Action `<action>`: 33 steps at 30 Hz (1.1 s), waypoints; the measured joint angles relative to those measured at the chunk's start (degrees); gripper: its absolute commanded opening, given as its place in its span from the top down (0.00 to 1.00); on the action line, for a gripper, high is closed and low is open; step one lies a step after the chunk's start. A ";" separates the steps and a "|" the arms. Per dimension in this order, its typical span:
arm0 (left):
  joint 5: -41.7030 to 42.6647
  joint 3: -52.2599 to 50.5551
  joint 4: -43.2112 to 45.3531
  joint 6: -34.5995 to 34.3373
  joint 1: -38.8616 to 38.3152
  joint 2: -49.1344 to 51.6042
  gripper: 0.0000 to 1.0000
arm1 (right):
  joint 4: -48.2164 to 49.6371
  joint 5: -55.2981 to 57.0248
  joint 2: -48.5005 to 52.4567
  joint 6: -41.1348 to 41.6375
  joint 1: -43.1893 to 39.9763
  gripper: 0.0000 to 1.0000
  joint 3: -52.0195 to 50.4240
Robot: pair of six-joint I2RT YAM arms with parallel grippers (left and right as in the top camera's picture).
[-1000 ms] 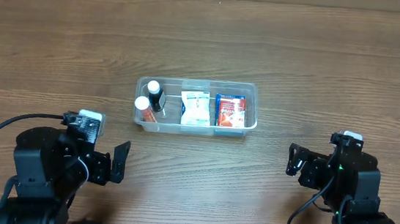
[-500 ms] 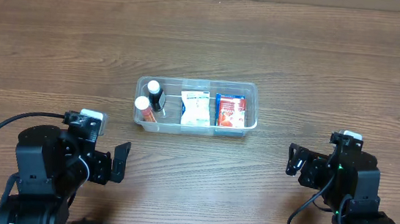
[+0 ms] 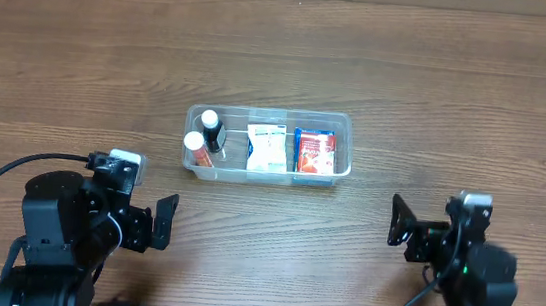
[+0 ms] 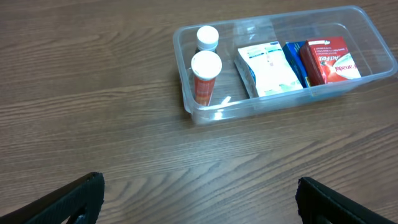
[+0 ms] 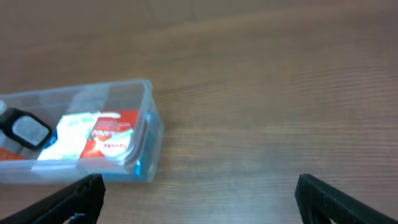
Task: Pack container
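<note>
Clear plastic rectangular container sits in the middle of the brown wooden counter, long axis running left to right, holding two white-capped bottles, a white box and a red box. Black left gripper and black right gripper hover short of its long front wall, both spread apart and empty. The left appears marginally nearer, though the right wrist view is blurred.

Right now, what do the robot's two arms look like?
Both are black and chunky, with rounded joints. The left arm has a thick black cable looping out from it. Each arm carries a small pale block near its wrist, and the right arm shows tiny green lights. The jaws are flat, black and pointed.
</note>
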 measured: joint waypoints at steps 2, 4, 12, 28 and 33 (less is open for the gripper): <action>0.00 0.00 0.02 0.00 0.00 0.00 0.00 | 4.33 -0.22 -5.57 -0.81 0.00 0.00 -5.33; 0.00 0.00 0.00 0.00 0.00 0.02 0.00 | 7.26 -0.35 -10.75 -1.20 0.00 0.00 -9.66; 0.00 -0.02 0.02 0.00 0.00 0.00 0.00 | 27.89 -1.01 -16.59 -5.22 0.00 0.00 -21.68; 0.00 -0.02 0.00 0.00 0.00 0.00 0.00 | 27.74 -1.29 -16.63 -10.16 -0.11 0.00 -21.94; 0.00 -0.02 0.00 0.00 0.00 0.02 0.00 | 27.76 -1.27 -16.63 -10.19 -0.13 0.00 -21.94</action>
